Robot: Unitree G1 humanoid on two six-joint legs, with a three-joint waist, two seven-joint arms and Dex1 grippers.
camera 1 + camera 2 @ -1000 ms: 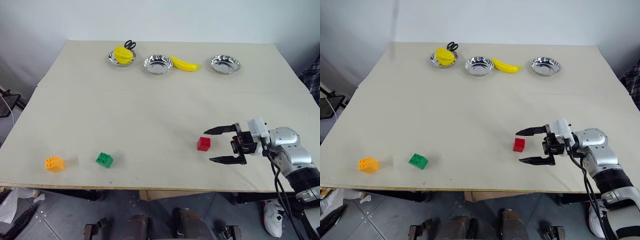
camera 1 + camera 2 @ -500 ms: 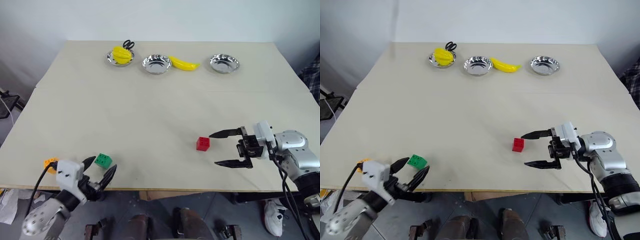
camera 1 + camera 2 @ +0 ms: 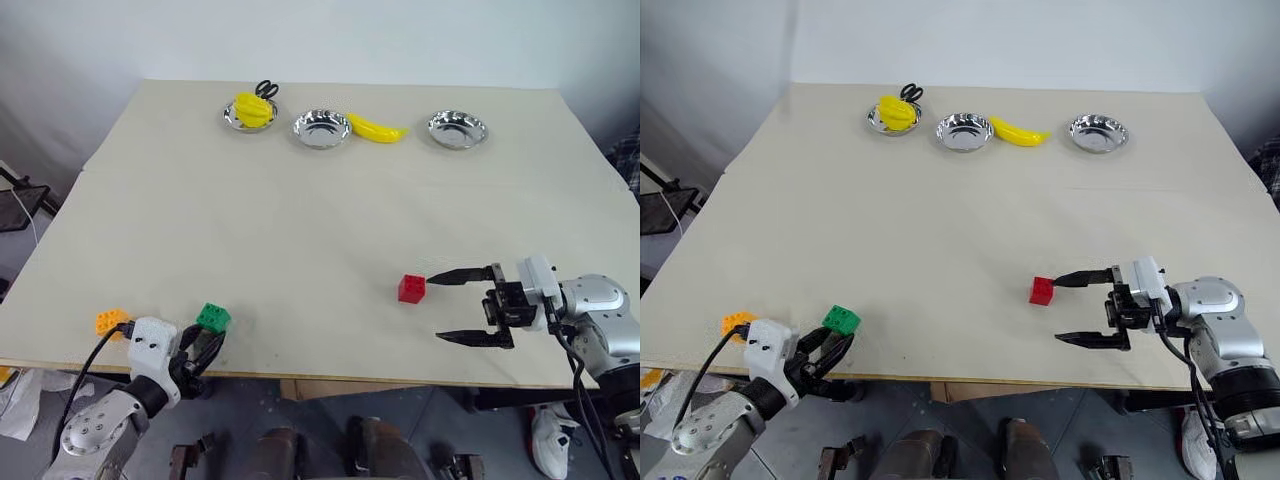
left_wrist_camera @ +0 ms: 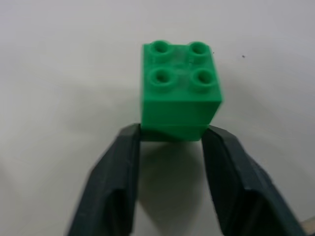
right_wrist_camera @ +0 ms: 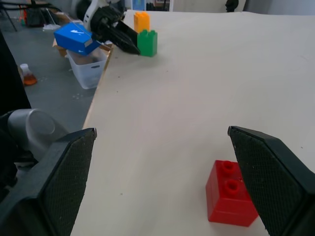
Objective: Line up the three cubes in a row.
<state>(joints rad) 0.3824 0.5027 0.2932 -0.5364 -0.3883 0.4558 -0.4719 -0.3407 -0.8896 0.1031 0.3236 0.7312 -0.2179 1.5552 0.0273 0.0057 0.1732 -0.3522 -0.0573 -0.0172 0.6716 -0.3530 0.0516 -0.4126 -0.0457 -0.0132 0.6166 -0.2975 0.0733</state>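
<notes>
My left gripper (image 4: 170, 135): jaws spread half second ago, now pinched on green cube (image 3: 213, 318) at its near base; cube on worktop (image 3: 300, 230) near front edge. First grasp made, I judge; carry comes next. Right gripper (image 3: 468, 304): jaws wide as before, empty, backed off right of red cube (image 3: 410, 289). Orange cube (image 3: 110, 321) just left of green cube.

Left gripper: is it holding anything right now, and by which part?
The left gripper is shut on the green cube, pinching its lower near edge between the fingertips. The cube sits on the table.
</notes>
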